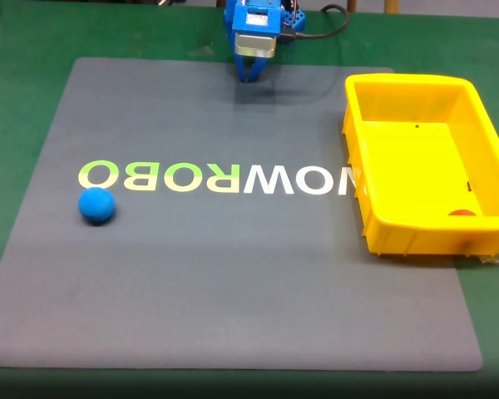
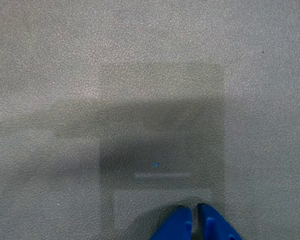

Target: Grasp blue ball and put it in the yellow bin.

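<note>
ball lying on the grey mat, far from the bin.
jaws are hanging nearly closed and empty over the mat's far edge, tips almost touching in the wrist view; the ball is sitting under the "robo" lettering at fixed-view left, the bin standing at right.
</note>
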